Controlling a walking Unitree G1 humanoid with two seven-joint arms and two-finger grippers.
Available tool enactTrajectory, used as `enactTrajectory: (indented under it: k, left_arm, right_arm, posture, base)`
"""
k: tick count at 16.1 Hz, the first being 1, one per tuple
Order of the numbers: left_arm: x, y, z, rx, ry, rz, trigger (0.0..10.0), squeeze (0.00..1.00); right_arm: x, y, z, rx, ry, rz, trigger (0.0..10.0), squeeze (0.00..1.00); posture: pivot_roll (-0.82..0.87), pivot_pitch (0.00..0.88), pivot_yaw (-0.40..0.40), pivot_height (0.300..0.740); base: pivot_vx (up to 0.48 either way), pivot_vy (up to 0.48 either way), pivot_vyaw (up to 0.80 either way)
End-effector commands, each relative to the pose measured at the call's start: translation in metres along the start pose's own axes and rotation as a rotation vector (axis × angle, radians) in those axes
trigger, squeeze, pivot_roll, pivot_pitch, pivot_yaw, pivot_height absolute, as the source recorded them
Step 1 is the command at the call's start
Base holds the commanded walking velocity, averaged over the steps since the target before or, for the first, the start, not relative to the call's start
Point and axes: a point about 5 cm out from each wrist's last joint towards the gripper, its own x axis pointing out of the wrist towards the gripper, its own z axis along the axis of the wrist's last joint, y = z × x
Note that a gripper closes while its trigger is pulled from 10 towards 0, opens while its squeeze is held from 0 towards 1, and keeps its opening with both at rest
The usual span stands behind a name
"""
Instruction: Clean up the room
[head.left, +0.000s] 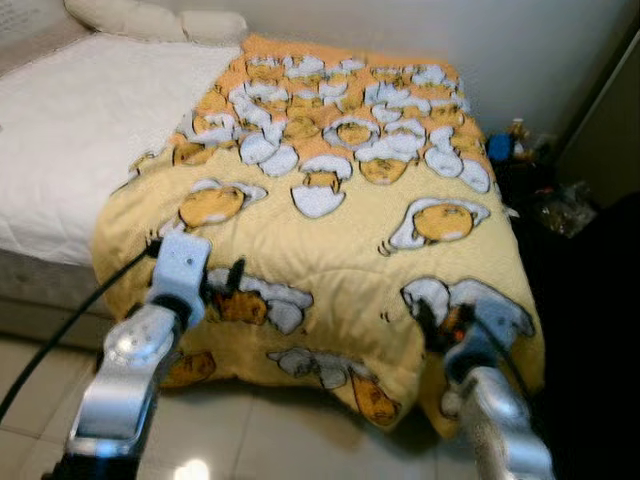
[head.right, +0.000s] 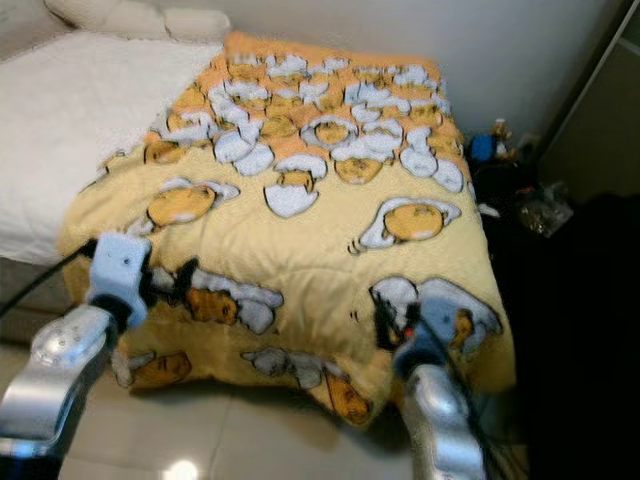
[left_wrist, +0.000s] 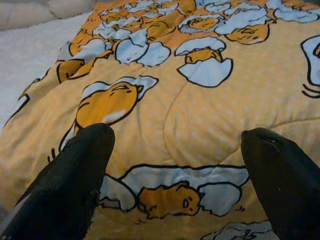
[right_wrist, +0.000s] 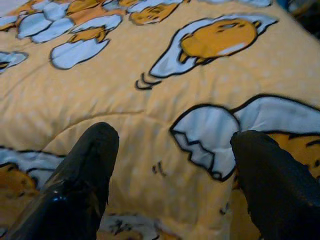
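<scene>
A yellow and orange quilt (head.left: 340, 200) printed with cartoon eggs covers the right half of the bed and hangs over its foot edge. My left gripper (head.left: 228, 278) is held at the quilt's near left edge, open, with the cloth in front of its fingers (left_wrist: 85, 165) and nothing between them. My right gripper (head.left: 432, 322) hovers at the quilt's near right corner, also open, its fingers (right_wrist: 90, 165) spread over the printed cloth and holding nothing.
The bare white mattress (head.left: 80, 130) lies to the left, with pillows (head.left: 150, 18) at the head. A blue object (head.left: 498, 148) and a plastic bag (head.left: 565, 208) sit on the floor at the right, by dark furniture (head.left: 600, 330). Pale tiles (head.left: 250, 430) lie below.
</scene>
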Motion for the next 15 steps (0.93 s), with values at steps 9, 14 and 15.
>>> enactTrajectory:
  k: [9,14,15]
  left_arm:
    - [0.0038,-0.0043,0.001,-0.023,0.002,-0.016,10.0,0.96]
    - [0.0055,-0.0066,0.0019,-0.026,-0.004,-0.028,10.0,0.97]
    - [0.0057,-0.007,0.0022,-0.027,-0.006,-0.029,10.0,0.97]
  right_arm:
    - [0.0076,-0.0099,-0.0015,-0.024,0.004,-0.025,10.0,0.0]
    - [0.0102,-0.0108,-0.0027,-0.032,0.007,-0.027,10.0,0.0]
    - [0.0104,-0.0112,-0.0028,-0.032,0.006,-0.027,10.0,0.0]
  posture:
    - [0.02,0.0,-0.054,0.74]
    - [0.01,0.0,-0.06,0.74]
    - [0.02,0.0,-0.061,0.74]
  base:
    - [0.0,-0.029,-0.53]
    - [0.0,0.0,-0.8]
    - [0.0,0.0,-0.8]
